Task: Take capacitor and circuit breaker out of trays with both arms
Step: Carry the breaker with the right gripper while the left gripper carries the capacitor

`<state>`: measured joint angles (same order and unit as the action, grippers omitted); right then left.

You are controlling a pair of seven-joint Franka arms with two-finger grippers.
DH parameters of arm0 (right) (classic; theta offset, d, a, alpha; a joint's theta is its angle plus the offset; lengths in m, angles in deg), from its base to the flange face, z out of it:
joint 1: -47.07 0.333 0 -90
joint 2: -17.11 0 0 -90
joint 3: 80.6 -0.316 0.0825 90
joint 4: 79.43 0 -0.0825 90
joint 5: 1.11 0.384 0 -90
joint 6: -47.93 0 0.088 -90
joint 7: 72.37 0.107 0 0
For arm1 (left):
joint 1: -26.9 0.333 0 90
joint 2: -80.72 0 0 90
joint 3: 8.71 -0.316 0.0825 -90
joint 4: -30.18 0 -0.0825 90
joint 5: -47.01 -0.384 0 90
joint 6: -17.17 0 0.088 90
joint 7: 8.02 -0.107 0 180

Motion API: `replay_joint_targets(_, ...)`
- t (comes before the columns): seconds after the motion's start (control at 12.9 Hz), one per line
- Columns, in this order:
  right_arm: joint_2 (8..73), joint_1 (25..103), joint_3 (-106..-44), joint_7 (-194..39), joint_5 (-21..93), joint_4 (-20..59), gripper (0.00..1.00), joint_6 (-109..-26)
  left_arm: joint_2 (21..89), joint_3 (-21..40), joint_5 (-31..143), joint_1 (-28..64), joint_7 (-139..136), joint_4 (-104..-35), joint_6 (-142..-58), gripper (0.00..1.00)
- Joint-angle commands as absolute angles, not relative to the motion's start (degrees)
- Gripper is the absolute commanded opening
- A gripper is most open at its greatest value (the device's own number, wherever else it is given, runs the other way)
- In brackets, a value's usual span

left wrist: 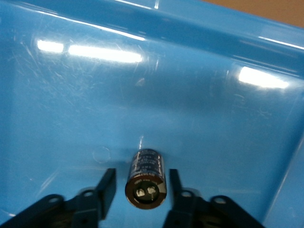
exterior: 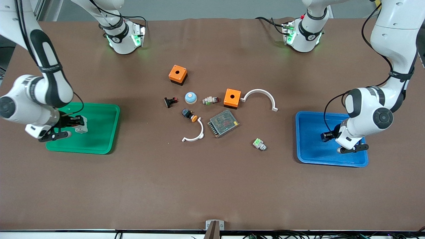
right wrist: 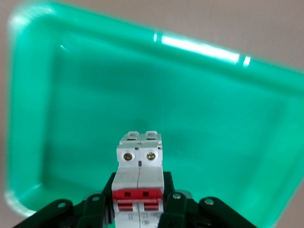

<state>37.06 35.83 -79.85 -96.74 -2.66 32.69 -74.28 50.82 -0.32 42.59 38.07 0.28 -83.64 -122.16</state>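
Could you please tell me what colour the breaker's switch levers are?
Red, on the white-grey breaker; the right wrist view shows them best.

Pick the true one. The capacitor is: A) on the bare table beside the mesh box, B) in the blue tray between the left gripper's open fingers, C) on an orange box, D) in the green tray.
B: the capacitor lies in the blue tray, with gaps to the left gripper fingers either side.

A metal mesh box (exterior: 223,123) sits mid-table. Just beside it lie an orange box (exterior: 232,98), a white arc (exterior: 194,132) and an orange-capped button (exterior: 189,115). A second orange box (exterior: 178,74) lies farther from the front camera; a green connector (exterior: 259,144) lies nearer.
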Motion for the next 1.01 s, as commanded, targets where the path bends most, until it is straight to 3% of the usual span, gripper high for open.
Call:
replay_joint_targets(0.0,35.65,43.08,-79.98,-91.22,-3.48,16.86,0.08,-56.98,51.53,-0.01,42.35,37.71,0.95,-83.11,-122.14,0.01)
replay_joint_targets(0.15,35.57,51.59,-79.98,-78.33,-3.39,13.65,0.08,-52.98,53.72,1.47,42.43,37.71,1.04,-82.85,-121.79,0.0)
replay_joint_targets(0.31,36.0,61.43,-80.07,-62.96,-2.43,13.47,0.08,-53.93,56.45,3.32,42.44,37.62,1.04,-81.97,-120.65,0.0)
replay_joint_targets(0.54,40.29,74.8,-79.98,-41.68,-2.42,12.85,0.08,-62.25,58.92,9.19,42.35,37.62,6.63,-79.08,-114.26,0.0)
replay_joint_targets(0.77,46.45,80.63,-80.07,-32.74,-2.42,13.29,0.08,-71.05,58.31,16.49,42.26,36.83,17.96,-78.54,-112.12,0.0)
replay_joint_targets(0.93,47.34,80.47,-80.16,-32.82,-1.64,13.29,0.08,-72.21,57.08,18.17,42.26,32.99,26.39,-78.89,-112.12,0.0)
